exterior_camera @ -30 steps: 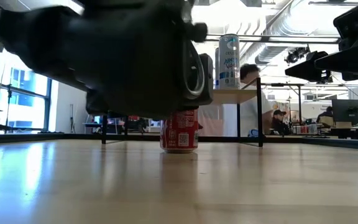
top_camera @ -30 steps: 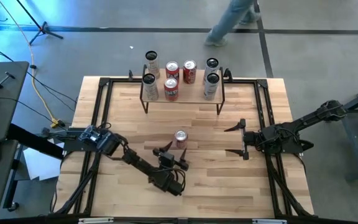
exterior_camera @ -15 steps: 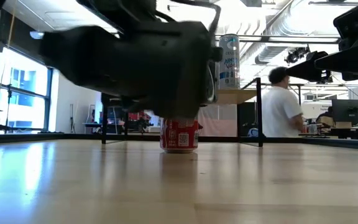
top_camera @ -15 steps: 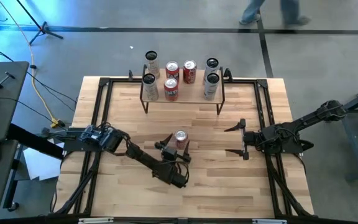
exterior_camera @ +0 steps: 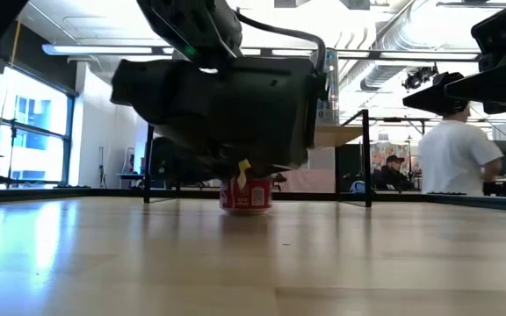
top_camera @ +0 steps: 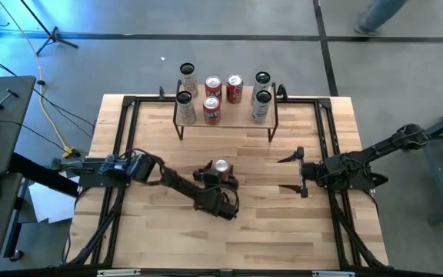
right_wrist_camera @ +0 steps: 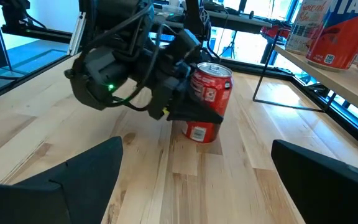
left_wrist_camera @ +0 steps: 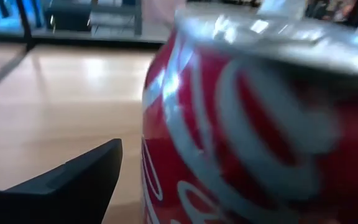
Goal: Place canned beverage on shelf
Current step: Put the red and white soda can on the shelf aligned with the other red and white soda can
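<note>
Now | left gripper [top_camera: 218, 174] jaws flank upright red can [right_wrist_camera: 209, 99] (closure unclear) | right gripper [top_camera: 292, 172] jaws spread, empty

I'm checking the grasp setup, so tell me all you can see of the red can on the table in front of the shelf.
The red can is metal, with white lettering, a white label patch low on its side and a silver top. It stands upright on the wooden table, before the shelf. The left hand has a finger on each side of it; whether they press on it I cannot tell. The right hand waits open, apart.
</note>
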You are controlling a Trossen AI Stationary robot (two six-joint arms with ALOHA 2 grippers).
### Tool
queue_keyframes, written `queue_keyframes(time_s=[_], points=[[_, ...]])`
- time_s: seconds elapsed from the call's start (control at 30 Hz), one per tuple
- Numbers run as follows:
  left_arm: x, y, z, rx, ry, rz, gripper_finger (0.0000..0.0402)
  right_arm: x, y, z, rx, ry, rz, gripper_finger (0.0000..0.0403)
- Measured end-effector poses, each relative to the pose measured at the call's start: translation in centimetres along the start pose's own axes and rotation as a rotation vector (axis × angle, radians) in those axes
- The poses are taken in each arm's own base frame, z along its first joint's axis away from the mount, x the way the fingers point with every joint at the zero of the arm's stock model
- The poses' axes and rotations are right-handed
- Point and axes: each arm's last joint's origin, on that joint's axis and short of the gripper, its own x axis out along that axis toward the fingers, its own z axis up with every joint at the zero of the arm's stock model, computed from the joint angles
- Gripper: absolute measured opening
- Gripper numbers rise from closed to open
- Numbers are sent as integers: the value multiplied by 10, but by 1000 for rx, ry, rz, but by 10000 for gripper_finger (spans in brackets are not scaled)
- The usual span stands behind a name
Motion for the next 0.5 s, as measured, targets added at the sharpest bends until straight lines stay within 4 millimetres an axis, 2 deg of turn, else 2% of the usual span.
queue_keyframes(time_s=[0.3,0.5], points=[[13,1,1,-147,79,66,373,0,0,0,0,0,0,400],[22,-8,9,-235,142,112,359,0,0,0,0,-1,0,400]])
